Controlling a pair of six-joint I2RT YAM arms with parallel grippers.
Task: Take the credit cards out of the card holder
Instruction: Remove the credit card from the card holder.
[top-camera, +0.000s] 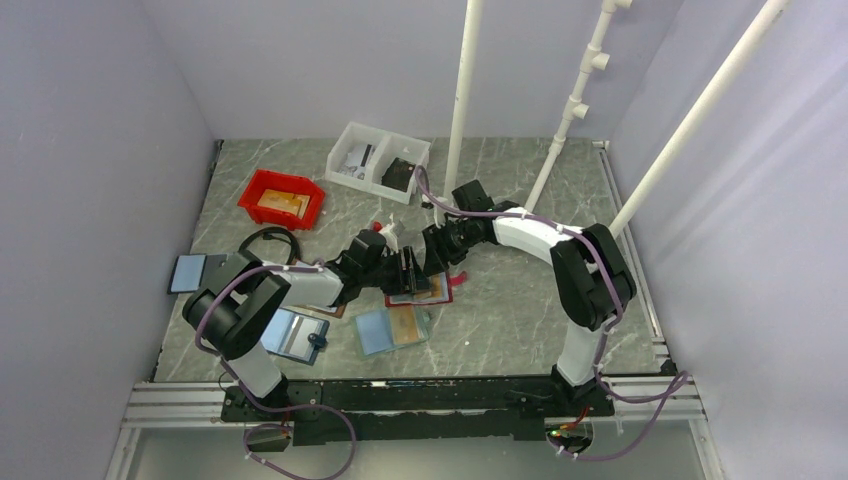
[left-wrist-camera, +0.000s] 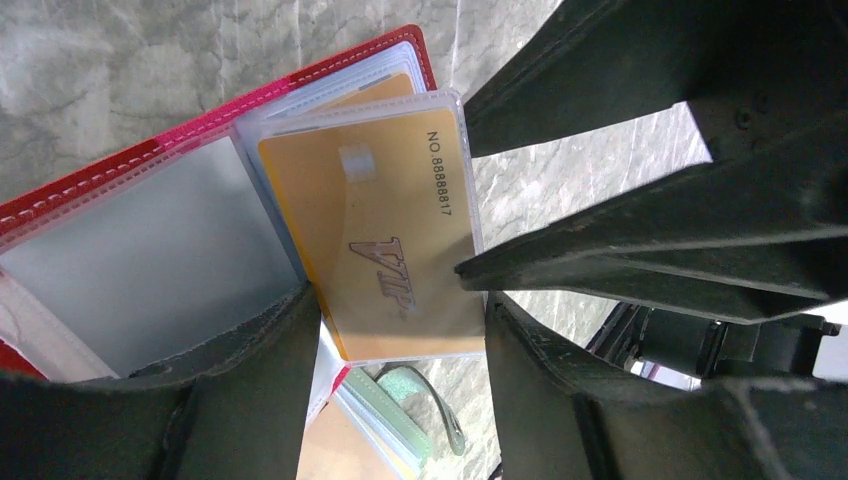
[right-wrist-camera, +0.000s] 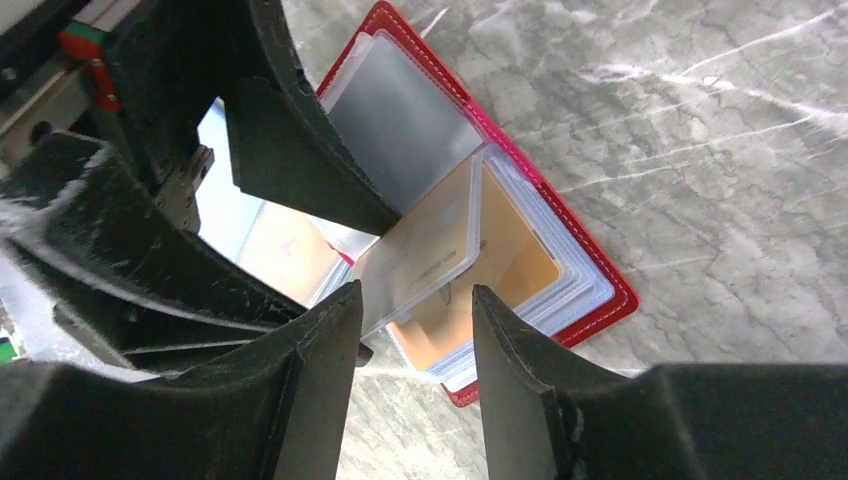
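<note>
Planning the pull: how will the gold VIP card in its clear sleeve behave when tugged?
The gold card looks flat and stiff, so probably won't bend. Its glossy clear sleeve, tilted up from the card holder, likely flexes and feels slippery.

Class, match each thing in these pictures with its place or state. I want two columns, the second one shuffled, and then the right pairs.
Things:
1. card holder
2. gold VIP card
3. red bin
4. white bin

Place or state:
A. has two compartments, at the back of the table
B. lies open on the marble top
C. sits inside a clear sleeve
D. stands toward the back left, with something tan inside

Pairs: 1-B, 2-C, 3-D, 4-A
</note>
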